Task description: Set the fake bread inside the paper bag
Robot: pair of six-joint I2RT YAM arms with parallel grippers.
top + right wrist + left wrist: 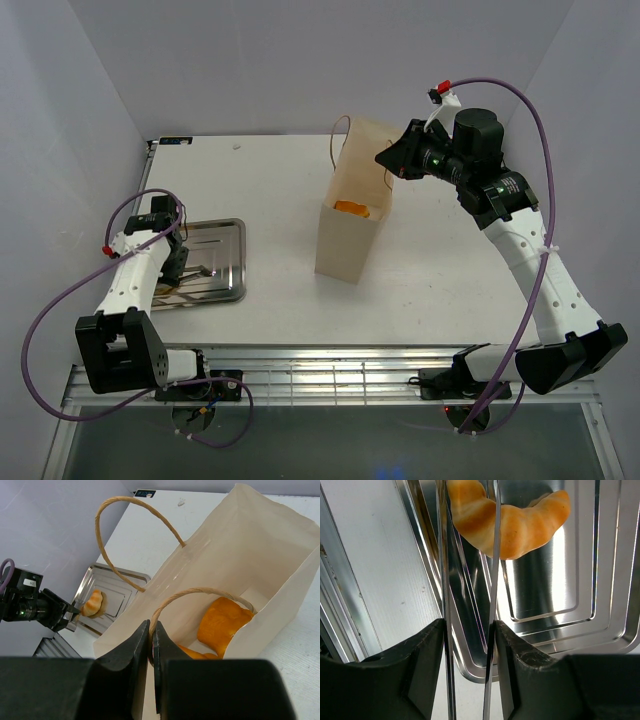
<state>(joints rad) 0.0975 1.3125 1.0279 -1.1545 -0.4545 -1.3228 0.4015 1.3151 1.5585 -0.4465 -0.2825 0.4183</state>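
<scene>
Left wrist view shows us the left gripper [468,625], its black fingers clamped on the two blades of long thin tweezers [443,580]. The blades straddle one end of a golden-orange, croissant-shaped fake bread [520,525] lying on the flat silver metal tray [555,590]; we cannot tell whether the tips grip it. Our right gripper [151,627] pinches the near brown string handle [200,591] of the upright cream paper bag [240,535], with more orange bread [220,622] inside.

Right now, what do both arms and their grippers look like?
The left arm and right arm have white links, black joints and bases. A purple cable loops along each, with a red tag near the wrist. The left gripper and right gripper have black wedge-shaped fingers.
</scene>
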